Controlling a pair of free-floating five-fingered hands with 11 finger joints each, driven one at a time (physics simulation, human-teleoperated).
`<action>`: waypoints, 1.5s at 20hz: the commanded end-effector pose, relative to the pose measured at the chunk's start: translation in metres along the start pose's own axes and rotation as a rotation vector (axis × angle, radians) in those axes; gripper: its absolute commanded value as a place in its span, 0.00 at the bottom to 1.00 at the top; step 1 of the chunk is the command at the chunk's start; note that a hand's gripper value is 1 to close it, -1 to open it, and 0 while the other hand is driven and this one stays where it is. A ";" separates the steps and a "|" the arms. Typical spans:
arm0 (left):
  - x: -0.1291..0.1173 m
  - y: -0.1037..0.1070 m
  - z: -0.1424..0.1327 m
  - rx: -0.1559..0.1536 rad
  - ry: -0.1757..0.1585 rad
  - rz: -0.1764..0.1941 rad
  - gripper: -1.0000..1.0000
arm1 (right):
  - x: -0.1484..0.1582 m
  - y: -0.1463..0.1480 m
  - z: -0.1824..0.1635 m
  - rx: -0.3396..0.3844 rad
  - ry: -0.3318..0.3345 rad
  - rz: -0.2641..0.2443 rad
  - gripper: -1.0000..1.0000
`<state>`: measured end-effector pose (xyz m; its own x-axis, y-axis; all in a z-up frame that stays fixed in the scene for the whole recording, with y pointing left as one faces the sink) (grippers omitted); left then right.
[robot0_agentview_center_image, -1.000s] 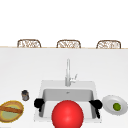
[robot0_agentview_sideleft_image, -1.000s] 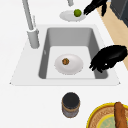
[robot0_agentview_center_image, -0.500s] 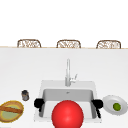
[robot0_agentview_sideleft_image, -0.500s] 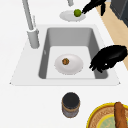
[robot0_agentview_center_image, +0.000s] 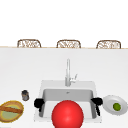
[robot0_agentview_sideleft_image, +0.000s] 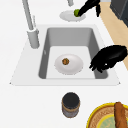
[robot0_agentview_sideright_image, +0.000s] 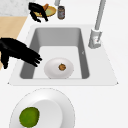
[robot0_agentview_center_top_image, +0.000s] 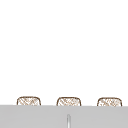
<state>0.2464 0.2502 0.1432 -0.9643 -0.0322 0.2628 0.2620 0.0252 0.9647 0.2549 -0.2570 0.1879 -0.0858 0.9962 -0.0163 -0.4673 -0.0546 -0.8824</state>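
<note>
My left hand hovers over the sink's left front edge, fingers relaxed and drooping, holding nothing; it appears as the near hand in the left side view. Above the sink's right edge floats my right hand, its fingers fairly straight and reaching toward the basin. It grips nothing. In the sink lies a white plate with a small brown round item on it. A big red ball covers the sink's front in the front view.
A white plate carrying a green fruit rests on the counter right of the sink. At the left stand a dark jar and a yellow plate with a brown stick. The faucet rises behind the basin.
</note>
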 end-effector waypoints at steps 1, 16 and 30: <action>0.000 0.000 0.000 0.000 0.000 0.000 0.50 | 0.000 -0.001 -0.003 0.120 -0.023 -0.052 0.00; 0.000 0.000 0.000 0.000 0.000 0.000 0.50 | -0.005 0.001 -0.010 0.160 -0.015 -0.028 0.00; -0.017 0.007 -0.001 -0.002 0.002 0.038 0.00 | -0.005 0.001 -0.010 0.143 -0.012 -0.028 0.50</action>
<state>0.2627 0.2493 0.1460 -0.9539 -0.0286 0.2987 0.2982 0.0224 0.9543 0.2637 -0.2614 0.1829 -0.0801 0.9967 0.0144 -0.5895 -0.0357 -0.8070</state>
